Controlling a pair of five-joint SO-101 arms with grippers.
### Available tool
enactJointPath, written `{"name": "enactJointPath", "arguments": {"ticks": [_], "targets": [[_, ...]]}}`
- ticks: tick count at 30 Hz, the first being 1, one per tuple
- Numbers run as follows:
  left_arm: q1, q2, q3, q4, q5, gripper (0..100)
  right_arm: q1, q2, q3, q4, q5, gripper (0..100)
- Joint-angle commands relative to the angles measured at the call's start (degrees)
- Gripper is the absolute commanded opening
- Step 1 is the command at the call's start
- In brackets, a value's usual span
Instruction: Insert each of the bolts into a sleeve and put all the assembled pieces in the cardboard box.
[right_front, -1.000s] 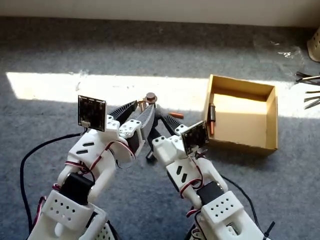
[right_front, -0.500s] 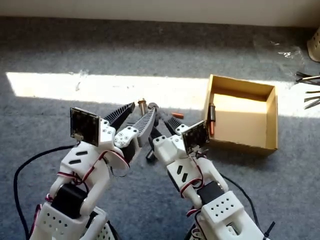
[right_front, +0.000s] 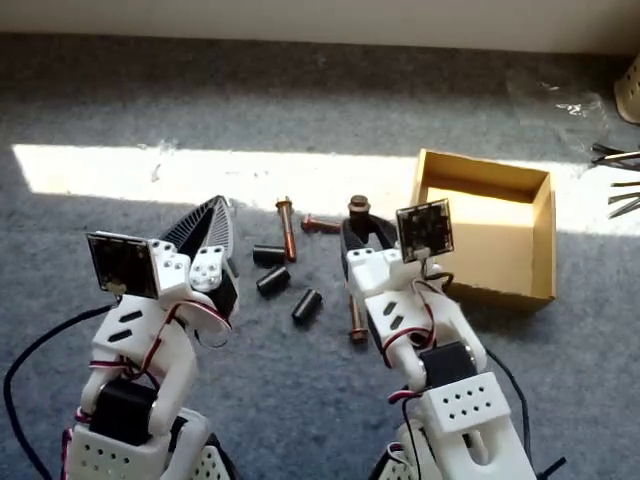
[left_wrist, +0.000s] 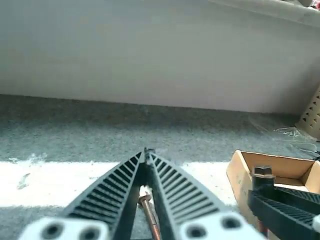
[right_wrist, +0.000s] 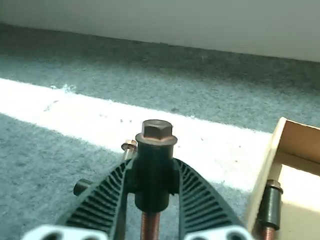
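Grey carpet (right_front: 300, 90), clutter along its right edge.
A sunlit band (right_front: 90, 170) crosses it; crumpled clear plastic (right_front: 560, 100), dark metal tools (right_front: 615, 155) and a perforated cream basket (right_front: 630, 90) lie there.

Coppery metal bolts (right_front: 286, 228), matt black sleeves (right_front: 273, 280) (plastic-looking), rough grey carpet (right_front: 300, 100).

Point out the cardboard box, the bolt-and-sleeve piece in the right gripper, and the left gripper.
cardboard box (right_front: 484, 182), high view, inner face of its far wall.
bolt-and-sleeve piece (right_wrist: 152, 172), right wrist view, its black sleeve.
left gripper (left_wrist: 146, 155), left wrist view, the closed fingertips.
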Motion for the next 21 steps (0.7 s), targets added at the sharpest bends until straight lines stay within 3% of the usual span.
{"name": "enactJointPath", "arguments": {"ticks": [1, 9, 21], "targets": [[-4.88, -0.31, 0.92, 0.26, -0.97, 1, 2.68, -0.84, -8.13, 6.2, -0.26, 0.5], [-12.97, -0.48, 8.57, 0.09, -12.66, 1, 3.3, -0.84, -13.49, 16.57, 7.65, 0.5], [-13.23, -0.48, 10.33, 0.09, -13.54, 1, 13.67, -0.57, -21.58, 25.27, 8.53, 0.5]]}}
